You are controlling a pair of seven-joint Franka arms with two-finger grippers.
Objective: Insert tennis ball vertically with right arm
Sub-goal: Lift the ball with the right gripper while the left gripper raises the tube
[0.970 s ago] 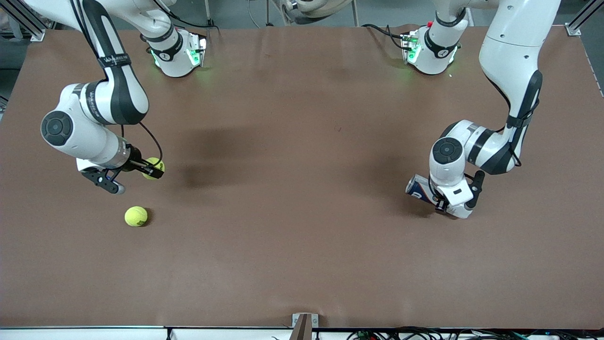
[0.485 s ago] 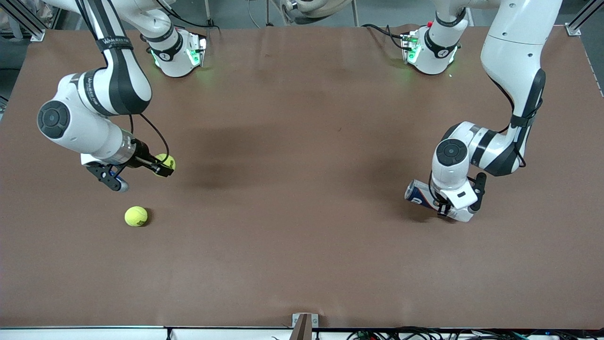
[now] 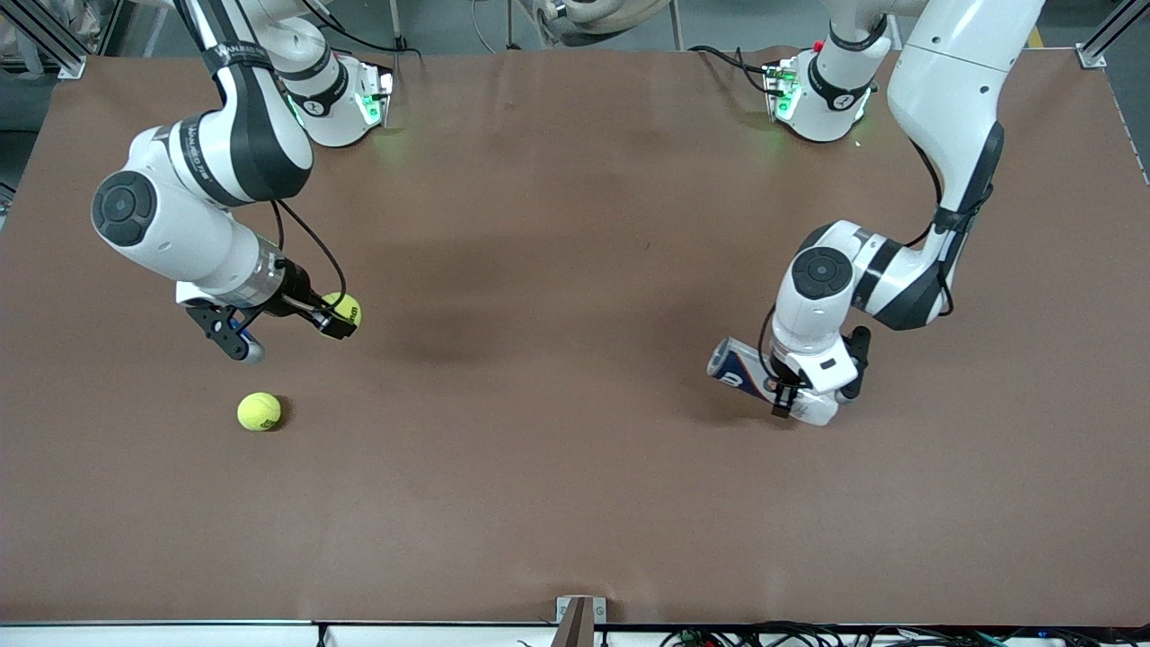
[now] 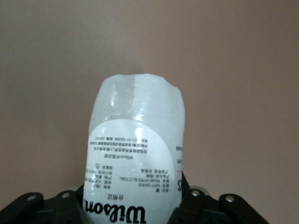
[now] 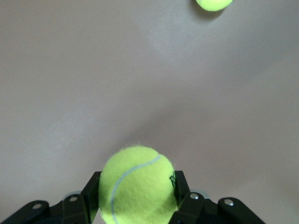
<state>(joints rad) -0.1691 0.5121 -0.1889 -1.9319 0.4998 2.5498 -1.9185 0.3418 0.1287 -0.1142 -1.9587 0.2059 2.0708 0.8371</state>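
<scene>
Right end effector (image 3: 336,316), over the table (image 3: 557,467) toward the right arm's end: fingers pinching a yellow-green tennis ball (image 3: 344,308), which is carried clear of the surface; the right wrist view shows the ball (image 5: 136,185) seated between the two fingers. Left end effector (image 3: 791,386), over the table toward the left arm's end: fingers clamped on a tennis ball can (image 3: 744,368), held tilted, nearly on its side. A second tennis ball (image 3: 259,412) lies loose on the table, nearer the front camera than the held one.

Step in hand, as judged: both pieces are grasped and well apart; the transport toward a meeting point is under way. The next move calls for the can to be turned upright with its mouth up, and the held ball brought directly above that mouth before lowering.

Legible writing: "Wilson" on the can label (image 4: 134,179), seen inverted, above fine print too small to read.
</scene>
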